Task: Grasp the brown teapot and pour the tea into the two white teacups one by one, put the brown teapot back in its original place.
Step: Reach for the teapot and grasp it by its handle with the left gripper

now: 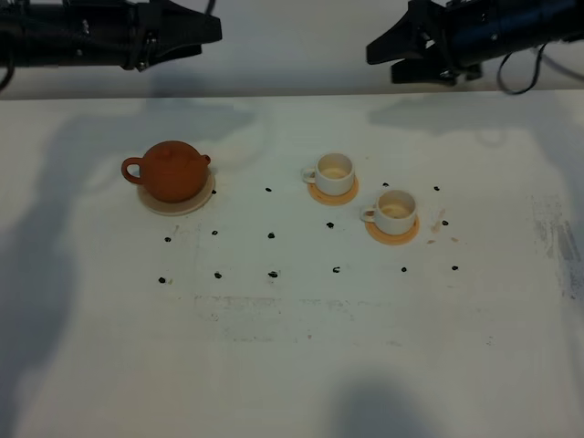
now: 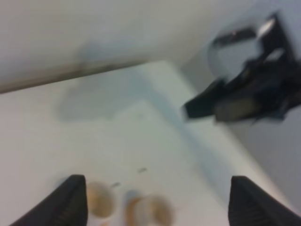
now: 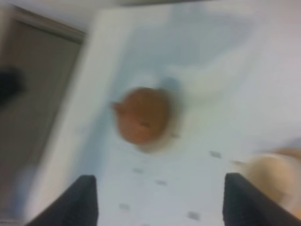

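The brown teapot [image 1: 173, 171] sits on the pale beige disc [image 1: 185, 205] at the left of the table, handle to the left. It shows blurred in the right wrist view [image 3: 141, 114]. Two white teacups [image 1: 335, 169] [image 1: 395, 207] stand on orange-tan coasters right of centre, with pale tan insides; I cannot tell if they hold tea. They show blurred in the left wrist view [image 2: 99, 200] [image 2: 150, 210]. My left gripper [image 1: 210, 32] [image 2: 159, 193] is open and empty, high beyond the table's far edge. My right gripper [image 1: 381, 50] [image 3: 160, 190] is open and empty, also high at the back.
Small black marks [image 1: 271, 235] dot the white table [image 1: 292, 365] in rows around the teapot and cups. A small tan smear [image 1: 439, 222] lies right of the nearer cup. The right arm [image 2: 244, 99] shows in the left wrist view.
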`<act>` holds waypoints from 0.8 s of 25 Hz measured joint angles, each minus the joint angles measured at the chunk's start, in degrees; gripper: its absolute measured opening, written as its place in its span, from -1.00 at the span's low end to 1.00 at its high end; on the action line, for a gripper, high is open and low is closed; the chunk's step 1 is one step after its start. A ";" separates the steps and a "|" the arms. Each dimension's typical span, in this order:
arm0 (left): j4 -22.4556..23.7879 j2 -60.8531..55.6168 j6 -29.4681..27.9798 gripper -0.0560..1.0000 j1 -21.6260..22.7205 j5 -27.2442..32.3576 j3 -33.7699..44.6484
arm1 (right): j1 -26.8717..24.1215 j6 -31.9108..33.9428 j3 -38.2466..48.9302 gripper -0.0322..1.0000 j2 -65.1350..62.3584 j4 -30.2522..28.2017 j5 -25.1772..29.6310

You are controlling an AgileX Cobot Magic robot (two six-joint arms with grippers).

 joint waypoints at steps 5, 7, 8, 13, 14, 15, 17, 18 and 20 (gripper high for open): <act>13.86 -5.23 0.34 0.24 -2.25 -4.87 0.00 | 1.76 4.59 -0.49 0.10 -5.39 -16.26 -4.44; 19.67 -6.74 -0.31 0.24 -3.27 -6.71 0.00 | 2.29 6.59 -0.49 0.10 -7.08 -22.45 -4.69; 22.22 -7.44 -1.06 0.24 -3.77 -7.44 0.00 | 2.81 8.05 -0.49 0.10 -7.92 -25.87 -4.69; 37.76 -8.96 -8.45 0.24 -6.21 -9.86 0.00 | 4.65 16.22 -0.49 0.04 -11.78 -42.43 -4.77; 40.63 -8.96 -10.39 0.24 -6.64 -10.11 0.00 | 5.22 17.04 -0.49 0.03 -12.48 -44.88 -4.77; 42.80 -8.96 -11.83 0.24 -6.90 -10.28 0.00 | 5.90 17.98 -0.49 0.01 -13.32 -47.52 -4.77; 46.67 -8.96 -14.33 0.24 -7.26 -10.51 0.00 | 7.26 19.22 -0.49 -0.01 -14.98 -51.70 -4.71; 47.60 -8.96 -14.97 0.24 -7.36 -10.51 0.00 | 8.06 19.56 -0.49 -0.02 -15.73 -53.17 -4.62; 48.27 -8.96 -15.67 0.24 -7.40 -10.54 0.00 | 9.17 20.38 -0.49 -0.02 -17.41 -55.12 -3.85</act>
